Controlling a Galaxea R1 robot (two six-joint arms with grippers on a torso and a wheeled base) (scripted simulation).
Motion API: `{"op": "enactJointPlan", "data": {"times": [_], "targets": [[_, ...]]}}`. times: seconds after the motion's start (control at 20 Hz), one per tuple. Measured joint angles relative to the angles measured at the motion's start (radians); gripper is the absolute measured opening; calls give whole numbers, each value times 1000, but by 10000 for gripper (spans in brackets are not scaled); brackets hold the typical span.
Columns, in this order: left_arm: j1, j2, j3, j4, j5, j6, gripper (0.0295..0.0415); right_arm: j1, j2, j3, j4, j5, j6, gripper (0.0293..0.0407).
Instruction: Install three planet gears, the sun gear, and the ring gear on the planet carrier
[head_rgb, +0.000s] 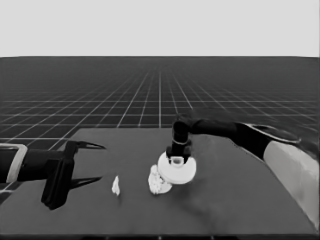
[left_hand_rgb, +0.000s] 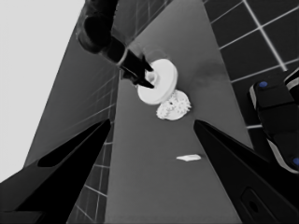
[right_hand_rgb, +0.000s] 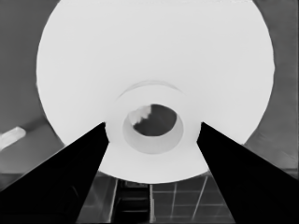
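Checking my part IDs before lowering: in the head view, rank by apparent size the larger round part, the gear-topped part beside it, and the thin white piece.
1. Larger round part, under the right gripper.
2. Gear-topped part, partly hidden beneath it, so its full size is unsure.
3. Thin white piece, clearly smallest.

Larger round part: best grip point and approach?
Take the larger round part by its raised centre hub, coming straight down from above. The hub stands proud of the broad face and sits between the right gripper fingers, whereas the rim looks too wide to span.

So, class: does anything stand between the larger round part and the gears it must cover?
Nothing visible does. The right gripper holds the larger round part by its raised hub, beside the gears, partly overlapping them.
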Motion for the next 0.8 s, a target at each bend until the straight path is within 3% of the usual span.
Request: {"op": "enactJointPlan", "data": {"times": [0.2, 0.4, 0.55, 0.8], "targets": [[0, 0, 0, 0, 0, 0, 385, -17, 180, -79, -18, -10, 79, 348], [0, 0, 0, 0, 0, 0, 385, -19, 199, -97, -20, -12, 84, 348], [0, 0, 0, 0, 0, 0, 385, -96, 211, -138, -94, 11, 60, 348], [0, 0, 0, 0, 0, 0, 385, -113, 215, -151, -111, 17, 53, 348]]}}
